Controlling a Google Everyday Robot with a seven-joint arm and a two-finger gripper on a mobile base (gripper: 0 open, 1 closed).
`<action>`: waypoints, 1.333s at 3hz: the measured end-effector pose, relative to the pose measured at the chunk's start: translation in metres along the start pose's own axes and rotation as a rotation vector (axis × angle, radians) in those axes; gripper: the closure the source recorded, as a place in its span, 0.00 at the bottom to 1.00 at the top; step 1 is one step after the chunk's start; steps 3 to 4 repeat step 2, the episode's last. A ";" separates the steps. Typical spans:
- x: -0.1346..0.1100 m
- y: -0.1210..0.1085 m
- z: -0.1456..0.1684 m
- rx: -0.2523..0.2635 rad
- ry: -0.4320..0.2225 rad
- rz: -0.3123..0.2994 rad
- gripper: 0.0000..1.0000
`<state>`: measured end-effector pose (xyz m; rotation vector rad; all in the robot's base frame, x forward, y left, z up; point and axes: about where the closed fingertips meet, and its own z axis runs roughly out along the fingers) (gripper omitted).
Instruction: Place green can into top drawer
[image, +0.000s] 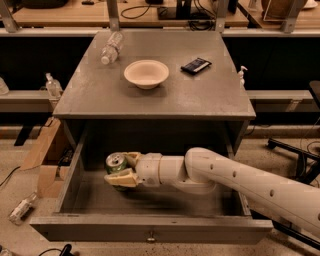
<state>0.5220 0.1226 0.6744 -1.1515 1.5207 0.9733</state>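
Observation:
The top drawer (150, 231) is pulled wide open below the grey cabinet top, its small brass knob at the front centre. My white arm reaches in from the right. My gripper (119, 168) is inside the drawer at its left middle, opening around the green can (115, 162). The can stands upright with its silver top showing, between the opening tan fingers (121, 178), on the drawer floor.
On the cabinet top (100, 95) lie a clear plastic bottle (111, 48), a pale bowl (146, 73) and a dark flat packet (195, 65). A cardboard box (42, 155) stands left of the drawer. Desks with cables run along the back.

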 end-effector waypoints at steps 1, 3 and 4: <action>0.000 0.001 0.001 -0.003 0.000 -0.001 0.00; -0.001 0.001 0.001 -0.003 0.000 -0.001 0.00; -0.001 0.001 0.001 -0.003 0.000 -0.001 0.00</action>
